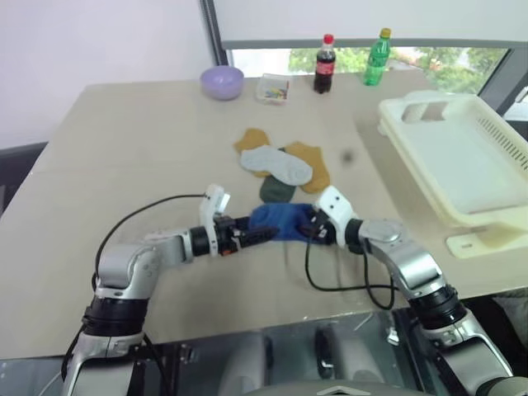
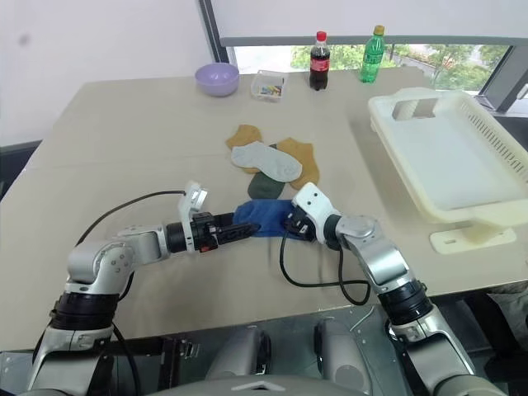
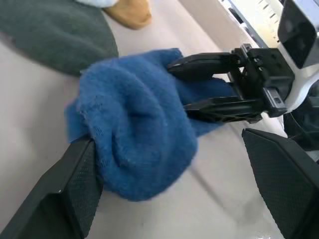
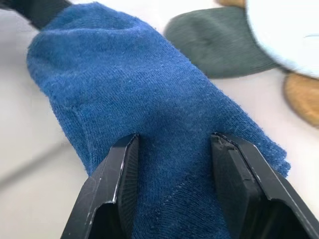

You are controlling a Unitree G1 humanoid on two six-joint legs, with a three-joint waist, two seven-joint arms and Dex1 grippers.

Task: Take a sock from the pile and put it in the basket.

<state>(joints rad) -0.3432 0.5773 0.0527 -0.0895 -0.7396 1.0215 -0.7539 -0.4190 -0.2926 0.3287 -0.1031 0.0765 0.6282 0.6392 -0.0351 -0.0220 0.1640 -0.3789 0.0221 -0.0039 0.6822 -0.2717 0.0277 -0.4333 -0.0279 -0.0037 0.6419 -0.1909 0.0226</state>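
A royal blue sock point(image 1: 279, 219) lies bunched on the table just in front of the pile point(image 1: 279, 169) of mustard, grey and dark green socks. My right gripper point(image 4: 182, 184) is part open at the sock's right end, with the cloth between its fingers point(image 3: 214, 64). From the left, my left gripper point(image 1: 264, 233) stands open at the sock's other end. Its fingers spread wide, and one finger point(image 3: 65, 199) rests against the cloth. The cream basket point(image 1: 462, 157) sits empty at the right of the table.
At the far edge stand a lilac bowl point(image 1: 222, 82), a small clear box point(image 1: 273, 87), a cola bottle point(image 1: 325, 63) and a green bottle point(image 1: 377, 57). A flat white piece point(image 1: 474, 243) lies just in front of the basket. Cables loop beside both wrists.
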